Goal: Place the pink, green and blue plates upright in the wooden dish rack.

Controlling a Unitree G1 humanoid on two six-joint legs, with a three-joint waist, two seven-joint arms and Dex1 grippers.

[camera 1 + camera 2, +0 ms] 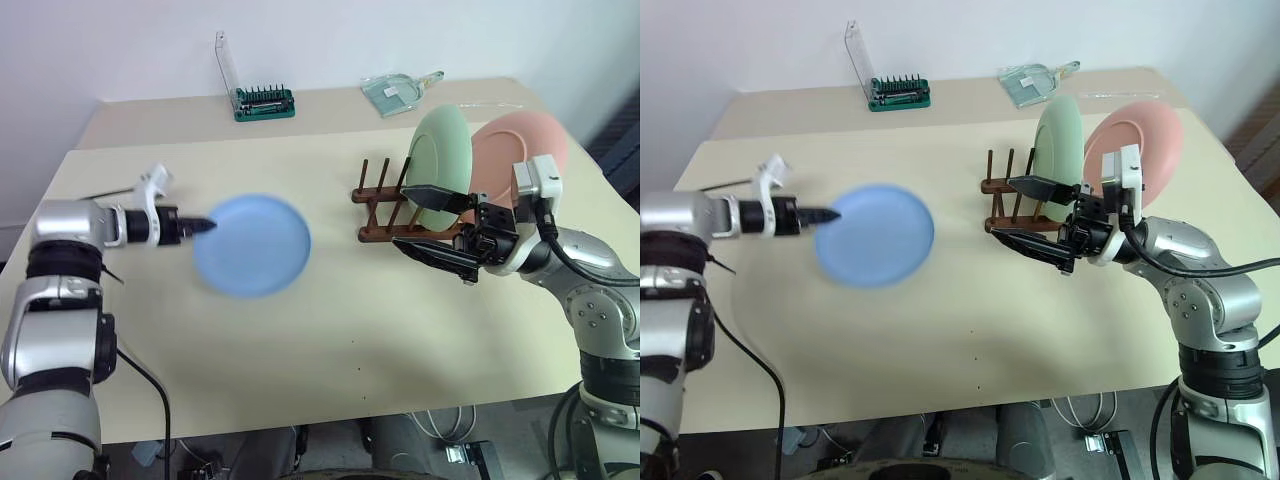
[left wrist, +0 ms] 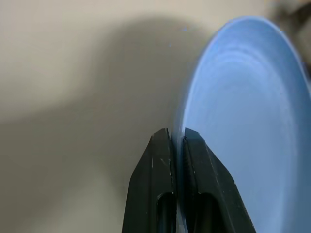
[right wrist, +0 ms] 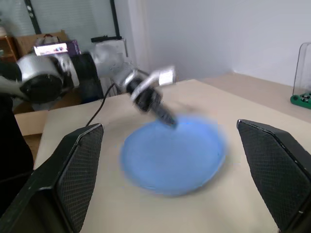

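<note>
Blue plate [image 2: 243, 126] rim seemingly pinched between left jaws.

Blue plate [image 1: 252, 246], green plate [image 1: 442, 168], pink plate [image 1: 520, 148]

no legible text, labels, numbers, or signs anywhere

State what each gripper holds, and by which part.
The left gripper is shut on the blue plate, pinching its rim at the left edge. The right gripper is open and holds nothing.
</note>
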